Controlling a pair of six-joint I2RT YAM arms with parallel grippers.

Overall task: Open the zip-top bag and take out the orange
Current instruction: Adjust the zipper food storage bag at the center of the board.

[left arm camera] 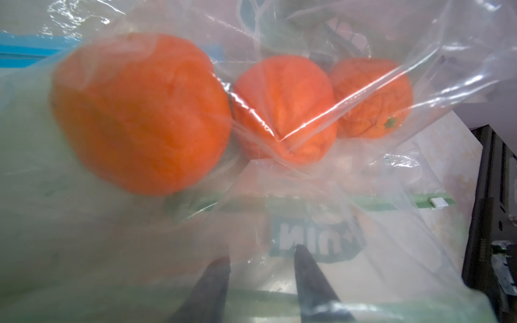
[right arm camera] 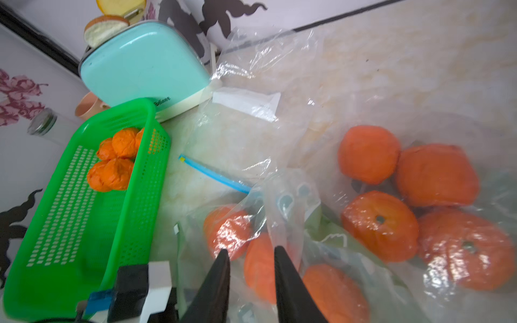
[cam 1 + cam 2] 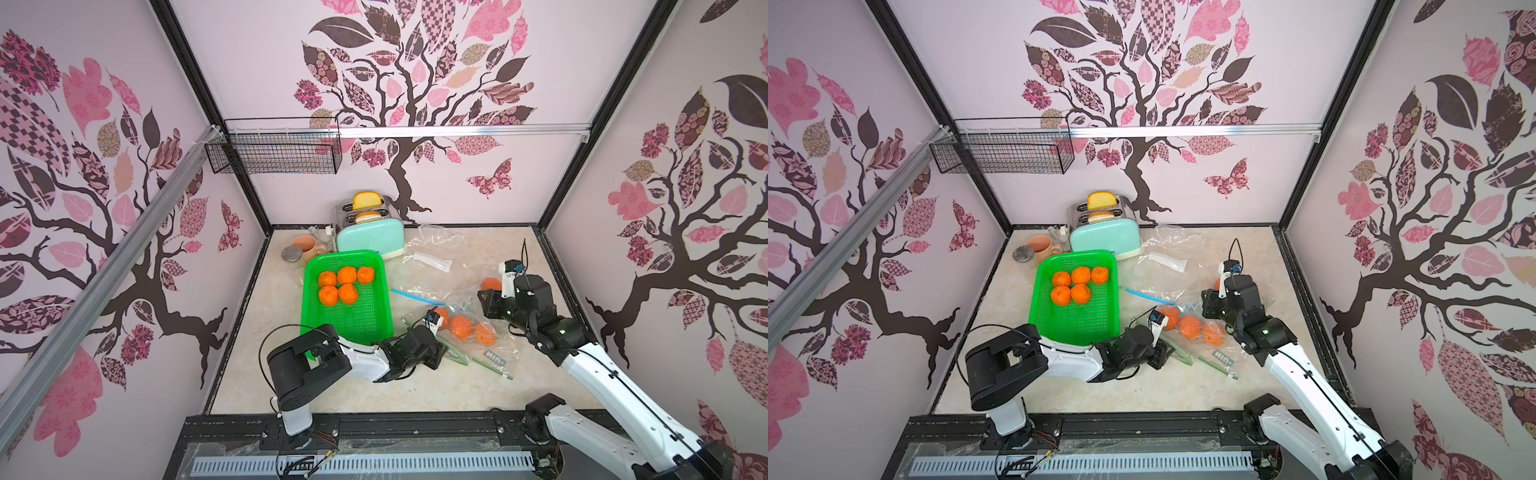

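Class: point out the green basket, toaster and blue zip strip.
green basket [image 3: 357,320]: in a top view, bare floor
toaster [image 3: 370,240]: in a top view, mint side
blue zip strip [image 2: 212,173]: right wrist view, its middle

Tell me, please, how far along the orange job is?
Done: five oranges lie in the green basket. In hand: the left gripper, jaws apart, is at the green-zipped bag; the right gripper is over it. Left: three oranges sit inside that bag.

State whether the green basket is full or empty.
Partly full: green basket holds five oranges at its far end; rest bare.
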